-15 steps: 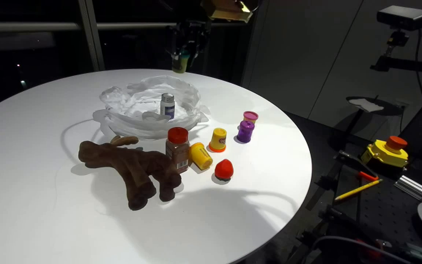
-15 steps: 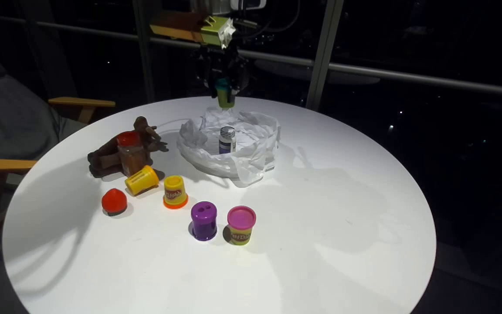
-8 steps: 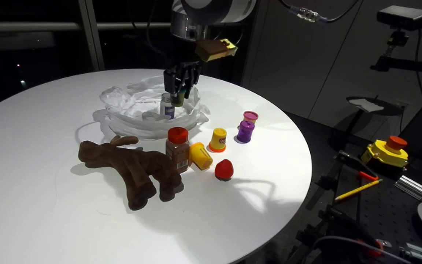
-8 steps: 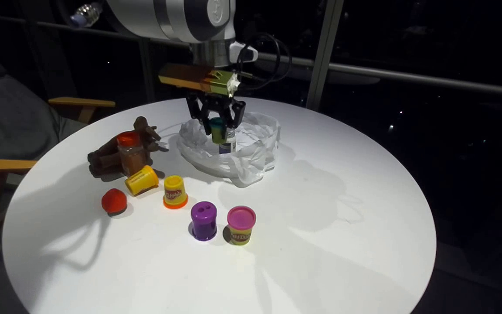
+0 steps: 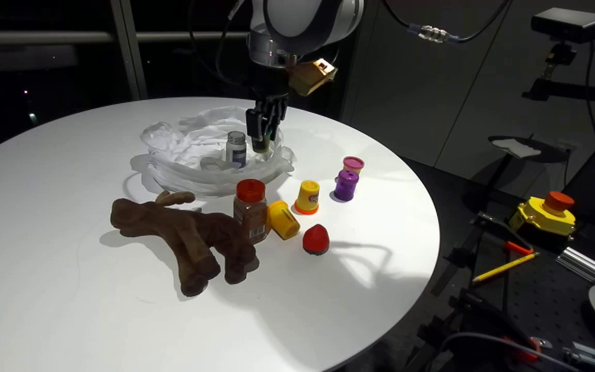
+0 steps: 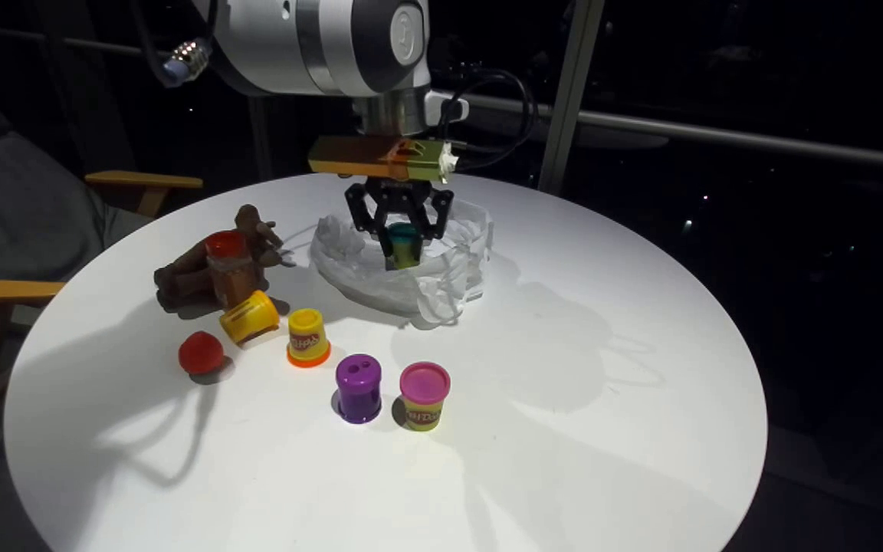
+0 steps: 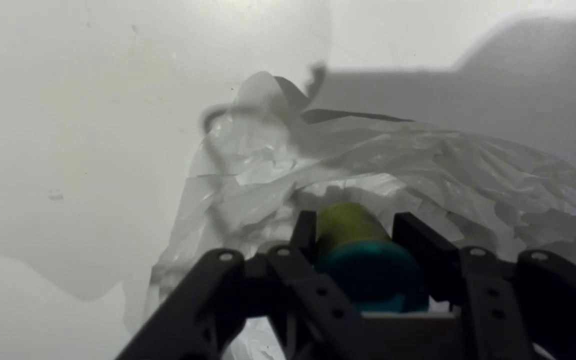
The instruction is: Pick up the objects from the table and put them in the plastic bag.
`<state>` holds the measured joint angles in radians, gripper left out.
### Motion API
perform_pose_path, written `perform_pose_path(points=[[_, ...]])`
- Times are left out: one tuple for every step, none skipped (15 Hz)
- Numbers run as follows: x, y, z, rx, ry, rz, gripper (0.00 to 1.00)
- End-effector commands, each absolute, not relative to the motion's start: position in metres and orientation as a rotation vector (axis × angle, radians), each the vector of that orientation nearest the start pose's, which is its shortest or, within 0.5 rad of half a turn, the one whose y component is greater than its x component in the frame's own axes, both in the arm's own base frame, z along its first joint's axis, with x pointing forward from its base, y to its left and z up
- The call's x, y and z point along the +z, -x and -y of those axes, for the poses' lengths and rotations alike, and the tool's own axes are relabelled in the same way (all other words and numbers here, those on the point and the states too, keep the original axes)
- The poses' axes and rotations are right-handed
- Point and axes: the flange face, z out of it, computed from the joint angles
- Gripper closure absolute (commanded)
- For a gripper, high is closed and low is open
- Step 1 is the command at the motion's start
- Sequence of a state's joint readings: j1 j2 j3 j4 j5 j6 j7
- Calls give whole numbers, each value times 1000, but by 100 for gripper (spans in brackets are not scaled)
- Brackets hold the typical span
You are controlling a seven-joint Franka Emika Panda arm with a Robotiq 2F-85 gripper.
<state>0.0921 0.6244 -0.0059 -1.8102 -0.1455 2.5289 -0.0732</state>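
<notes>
Gripper (image 6: 403,250) is pinching teal-lidded tub (image 7: 363,250) in or over (can't tell) three o'clock side of plastic bag (image 5: 194,180) in an exterior view, tub likely handling light, stiff, slick, mid-body gripping best.

White arm (image 6: 334,46) bent, pincer (image 6: 403,247) pointing down, jaws clamped

The open plastic bag (image 5: 199,181) held an upright white bottle (image 5: 236,152); a teal-capped tub (image 7: 360,250) hung in or above it; the brown plush toy (image 5: 181,227) lay outside, with a red-topped jar (image 5: 251,213), tipped yellow tub (image 5: 283,220), upside-down Play-Doh tub (image 6: 307,337), red ball (image 5: 316,239), purple sharpener (image 6: 359,389), pink-topped Play-Doh tub (image 6: 424,395).
</notes>
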Motion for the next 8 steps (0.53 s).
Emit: perform_pose_path(points=[[192, -672, -51, -260, 3176, 490, 81], [187, -675, -47, -291, 3169, 477, 80], [181, -677, -45, -311, 3166, 458, 80], [175, -678, -41, -312, 3171, 451, 37], [173, -679, -36, -324, 3186, 441, 35], [172, -680, -31, -322, 3191, 426, 30], [176, -678, -26, -305, 3188, 407, 20], [182, -676, -24, -273, 3187, 380, 12]])
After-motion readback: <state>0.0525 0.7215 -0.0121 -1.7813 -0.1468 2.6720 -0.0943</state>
